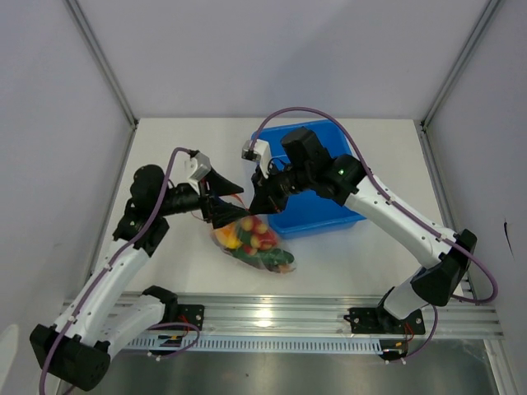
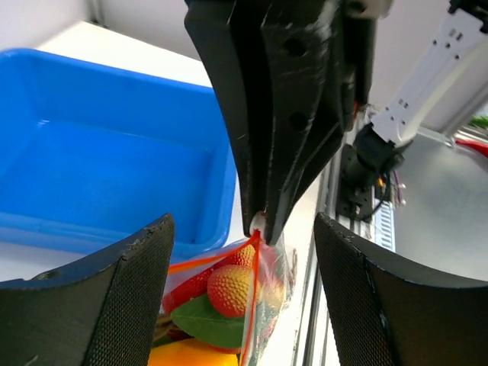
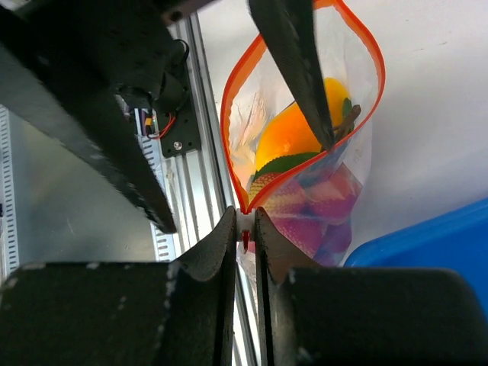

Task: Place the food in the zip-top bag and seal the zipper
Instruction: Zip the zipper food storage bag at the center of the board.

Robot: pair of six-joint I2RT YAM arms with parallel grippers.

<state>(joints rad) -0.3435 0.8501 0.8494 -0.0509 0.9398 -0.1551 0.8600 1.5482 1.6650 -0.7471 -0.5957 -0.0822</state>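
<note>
The zip-top bag (image 1: 254, 244) hangs above the table, filled with food: red bumpy fruits (image 2: 229, 290), a green leaf (image 2: 200, 320) and an orange-yellow piece (image 3: 293, 133). Its orange-red zipper (image 3: 229, 99) gapes in a loop. My right gripper (image 3: 244, 219) is shut on the zipper's white slider at one end of the mouth; it also shows in the left wrist view (image 2: 258, 223). My left gripper (image 2: 242, 244) is open and straddles the bag's top. One of its fingers (image 3: 293, 61) reaches into the mouth, the other (image 3: 91, 114) stays outside.
A blue bin (image 1: 329, 164) stands just behind the bag, under the right arm, and looks empty (image 2: 99, 175). The aluminium rail (image 1: 329, 317) with both arm bases runs along the near edge. White walls and frame posts close in the back and sides.
</note>
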